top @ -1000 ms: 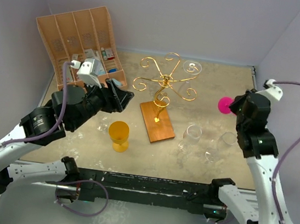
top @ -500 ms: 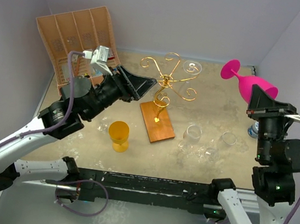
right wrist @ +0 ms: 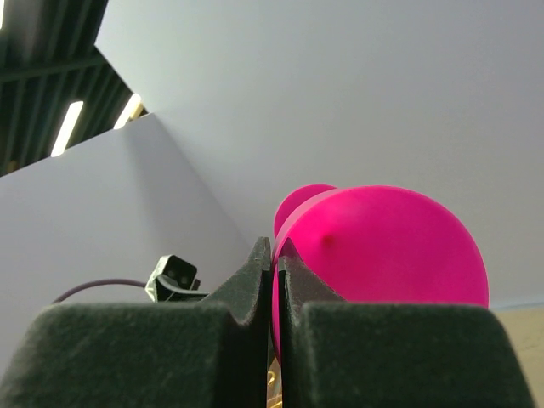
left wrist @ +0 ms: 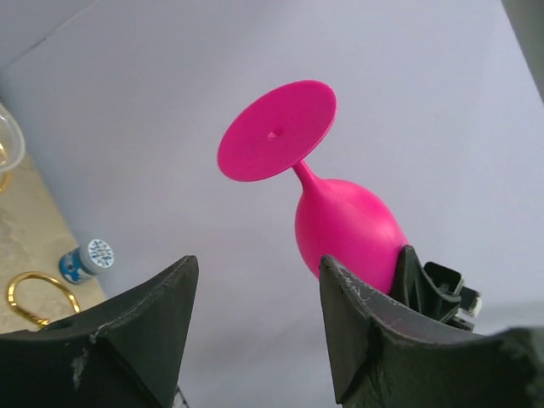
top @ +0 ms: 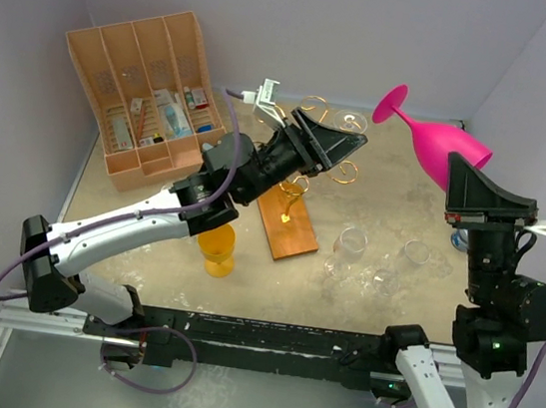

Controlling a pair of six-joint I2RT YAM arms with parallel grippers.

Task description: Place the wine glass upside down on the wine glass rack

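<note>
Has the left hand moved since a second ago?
Yes. The left hand swung rightward, away from the tan compartmented wooden organiser box, and now hangs over the gold wire wine glass rack.

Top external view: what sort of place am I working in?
Probably a robot test cell: plain walls box in a mottled table, with staged props: a gold wine glass rack, an organiser box, a pink wine glass in the right claw.

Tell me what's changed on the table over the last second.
The right gripper, shut on the pink wine glass, lifted it high, foot tilted up and left. The left gripper, open, swung from beside the organiser box to above the rack, facing the glass. The rack, yellow cup, clear glasses and box stayed put.
</note>
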